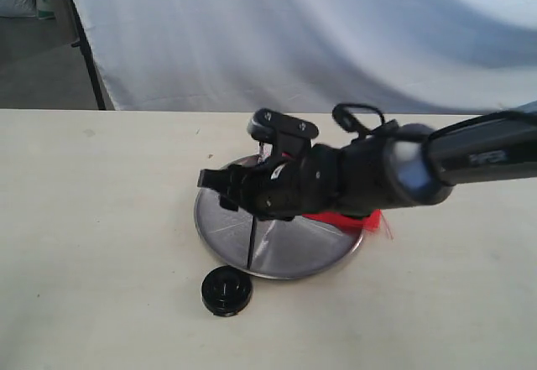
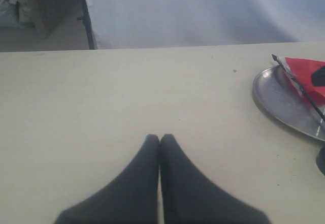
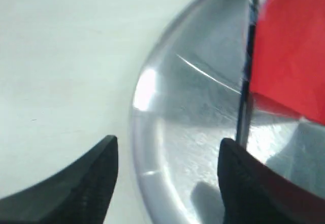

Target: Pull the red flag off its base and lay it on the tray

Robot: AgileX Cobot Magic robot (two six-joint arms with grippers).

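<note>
- Left gripper: fingers pressed together, holding nothing, above bare worktop.
- Base: on the worktop, just beside the tray's near rim.
- Right gripper: fingers spread, hovering low over the tray.
- Red flag: lying on the tray, pole beside one right-gripper finger, cloth reaching the right rim.

The red flag is bright red on a thin black pole; the tray is shiny silver (pale glints streak it). The base is black, the table plain cream, the backdrop cloth white.
</note>
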